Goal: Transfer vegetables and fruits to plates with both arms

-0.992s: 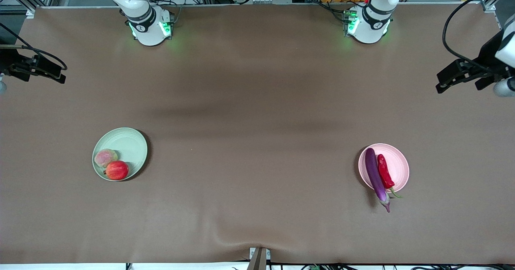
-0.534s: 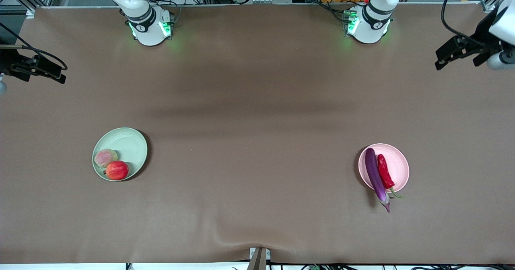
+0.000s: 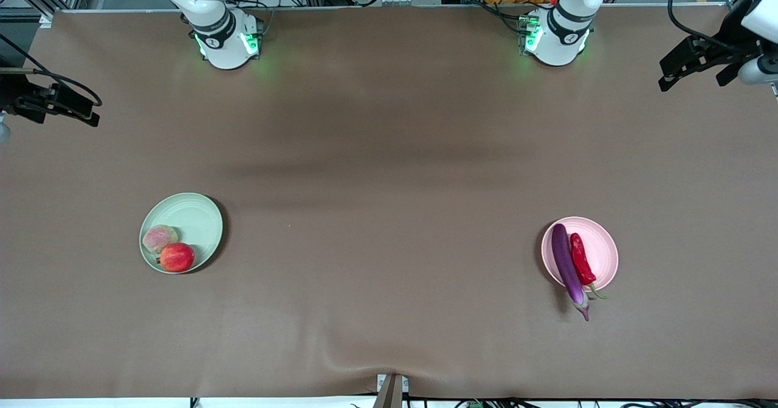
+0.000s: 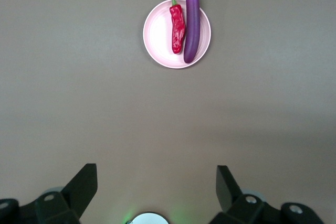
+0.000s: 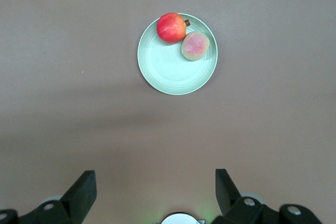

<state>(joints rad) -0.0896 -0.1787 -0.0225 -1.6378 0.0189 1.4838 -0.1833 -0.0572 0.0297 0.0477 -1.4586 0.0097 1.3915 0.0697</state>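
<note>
The purple eggplant (image 3: 566, 265) and the red chili pepper (image 3: 581, 259) lie on the pink plate (image 3: 602, 244); the eggplant's stem end hangs over the rim. They also show in the left wrist view: eggplant (image 4: 192, 19), chili (image 4: 177, 22), plate (image 4: 157, 35). The red pomegranate-like fruit (image 3: 177, 257) and the peach (image 3: 160, 238) sit on the pale green plate (image 3: 194, 219), also in the right wrist view: fruit (image 5: 171, 27), peach (image 5: 195, 46), plate (image 5: 173, 74). My left gripper (image 3: 693, 67) (image 4: 156, 184) is open and empty, high at its table end. My right gripper (image 3: 55, 107) (image 5: 155, 186) is open and empty at its end.
The brown table cloth (image 3: 389, 171) has a ripple at its edge nearest the front camera. The arm bases (image 3: 228, 37) (image 3: 556, 34) stand at the farthest edge, with equipment past them.
My left gripper has moved level toward the far edge of the table. The right arm, plates and produce have not moved.
</note>
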